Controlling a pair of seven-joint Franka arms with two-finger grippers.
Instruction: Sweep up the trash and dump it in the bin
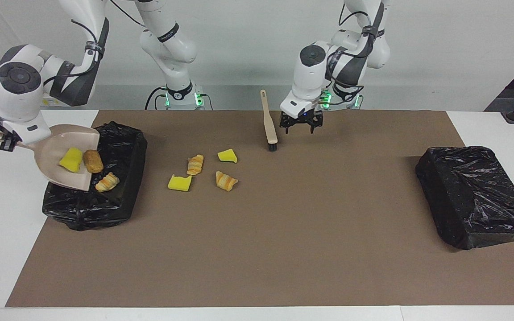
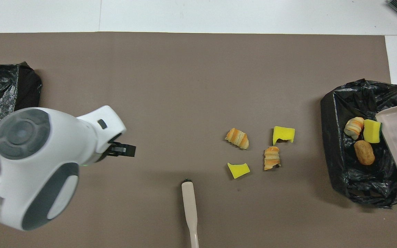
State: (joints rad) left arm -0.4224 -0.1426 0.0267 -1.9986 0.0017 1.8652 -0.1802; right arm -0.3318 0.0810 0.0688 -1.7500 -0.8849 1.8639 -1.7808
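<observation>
Left arm's bent at the elbow with its wrist pointing straight down, left hand [image 1: 301, 125] raised well above the worktop with the fingers spread wide, gripping nothing. Right arm reaches out toward its own end, wrist tipped over sideways, right hand [image 1: 7, 141] clamped tight.

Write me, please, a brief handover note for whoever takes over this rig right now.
Left end effector: open, over the mat beside the brush, which it does not hold.
Right end effector: shut on the dustpan handle, dustpan tipped over the bin at its end.
Done: three pieces sliding from dustpan into bin.
Left: four pieces on the mat to sweep and dump.
</observation>
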